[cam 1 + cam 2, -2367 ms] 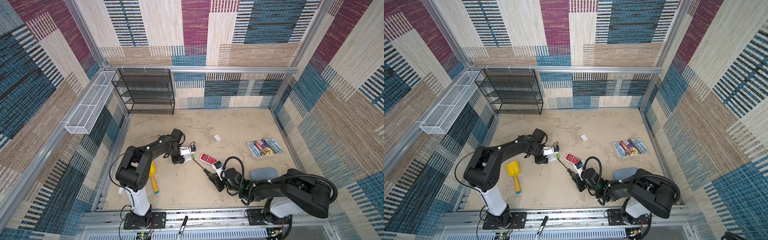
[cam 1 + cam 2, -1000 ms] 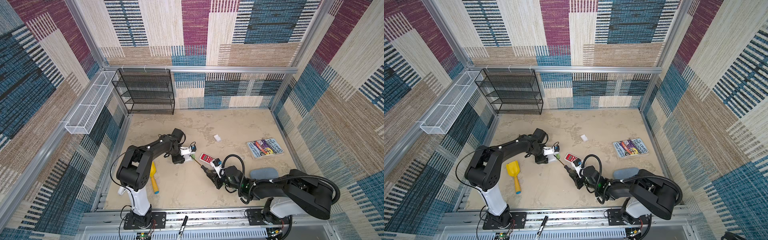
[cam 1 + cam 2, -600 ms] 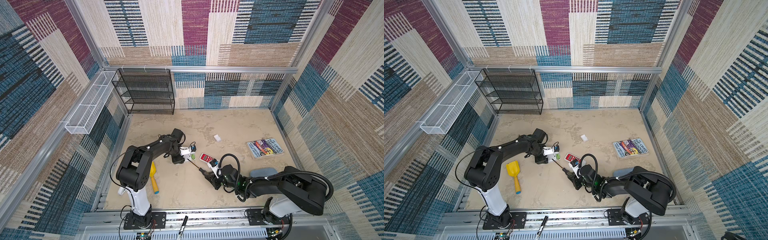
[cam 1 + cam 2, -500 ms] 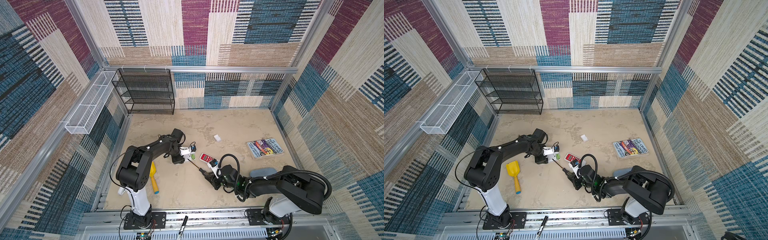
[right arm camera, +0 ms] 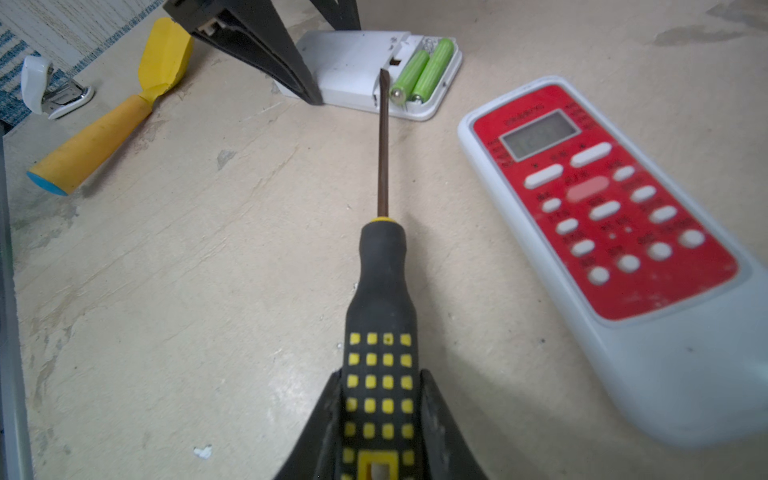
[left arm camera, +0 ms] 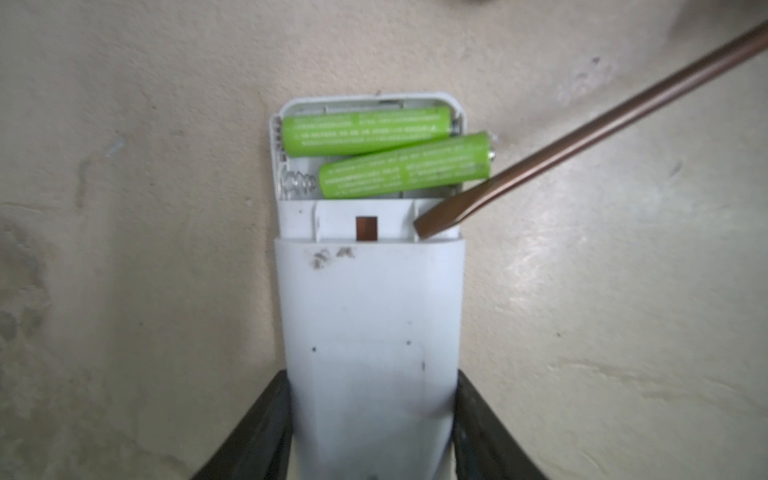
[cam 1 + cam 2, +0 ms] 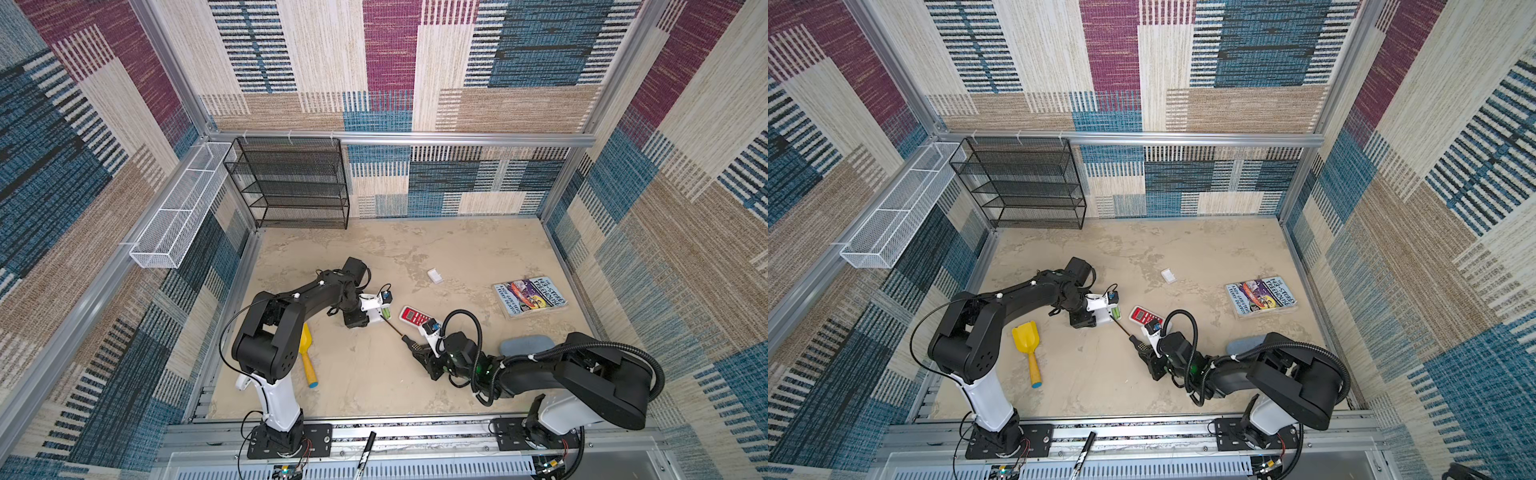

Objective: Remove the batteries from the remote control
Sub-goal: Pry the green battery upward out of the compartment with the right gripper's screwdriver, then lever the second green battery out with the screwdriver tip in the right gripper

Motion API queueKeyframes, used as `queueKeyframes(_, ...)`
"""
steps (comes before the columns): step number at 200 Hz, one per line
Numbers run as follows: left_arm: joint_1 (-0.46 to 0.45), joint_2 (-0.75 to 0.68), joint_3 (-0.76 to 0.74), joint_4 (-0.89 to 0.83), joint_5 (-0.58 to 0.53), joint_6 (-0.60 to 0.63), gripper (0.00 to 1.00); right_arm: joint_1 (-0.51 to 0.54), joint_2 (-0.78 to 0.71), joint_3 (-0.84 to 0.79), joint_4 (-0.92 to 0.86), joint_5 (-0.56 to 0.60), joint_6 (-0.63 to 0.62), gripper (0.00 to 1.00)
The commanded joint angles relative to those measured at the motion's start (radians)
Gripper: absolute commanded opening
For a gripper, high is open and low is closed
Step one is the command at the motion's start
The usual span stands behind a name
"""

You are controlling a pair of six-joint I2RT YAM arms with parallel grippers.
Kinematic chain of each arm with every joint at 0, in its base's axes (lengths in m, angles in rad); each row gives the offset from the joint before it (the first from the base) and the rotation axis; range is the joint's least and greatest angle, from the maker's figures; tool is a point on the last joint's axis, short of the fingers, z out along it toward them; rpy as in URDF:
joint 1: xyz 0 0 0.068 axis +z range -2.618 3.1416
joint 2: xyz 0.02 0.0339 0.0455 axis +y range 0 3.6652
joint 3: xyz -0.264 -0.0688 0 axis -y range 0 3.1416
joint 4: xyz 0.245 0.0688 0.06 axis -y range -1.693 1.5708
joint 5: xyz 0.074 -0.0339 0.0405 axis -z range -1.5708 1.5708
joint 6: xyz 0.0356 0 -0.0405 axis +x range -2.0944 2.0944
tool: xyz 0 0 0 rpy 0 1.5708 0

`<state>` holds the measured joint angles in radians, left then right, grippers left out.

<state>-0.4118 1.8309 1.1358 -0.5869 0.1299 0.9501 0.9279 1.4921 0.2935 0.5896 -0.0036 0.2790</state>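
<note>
Two green batteries (image 6: 405, 170) in open bay of white remote (image 6: 370, 311), one tilted up.
Left gripper (image 6: 372, 382) clamps remote by both sides; right gripper (image 5: 380, 399) is closed on screwdriver (image 5: 382, 266) handle, tip at the ledge just beside raised batt. Slide tip under its free end, lever gently w/ small angle (too fast and it may fly off).

The white remote (image 6: 370, 332) is smooth matt plastic, lightly scuffed; its green batteries (image 6: 365, 129) wear a satin printed wrap. The screwdriver (image 5: 382, 266) has a dull brown metal shaft and a matt rubbery handle. The beige tabletop (image 5: 187, 291) looks rough and mottled.
</note>
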Motion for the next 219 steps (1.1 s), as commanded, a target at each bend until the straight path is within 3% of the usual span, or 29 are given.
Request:
queueKeyframes(1,-0.001,0.013,-0.015,-0.109,-0.041,0.03,0.5,-0.002,0.007,-0.004,-0.023,0.047,0.02,0.0)
queueKeyframes(29,-0.001,0.008,-0.013,-0.122,-0.047,0.038,0.5,-0.002,-0.005,-0.005,-0.033,0.089,0.038,0.0)
queueKeyframes(84,-0.005,-0.002,-0.022,-0.137,-0.06,0.065,0.5,-0.002,0.025,0.035,-0.005,0.04,0.006,0.0)
queueKeyframes(219,-0.007,-0.013,-0.011,-0.197,-0.126,0.09,0.51,-0.002,0.033,0.065,-0.051,0.054,0.011,0.0)
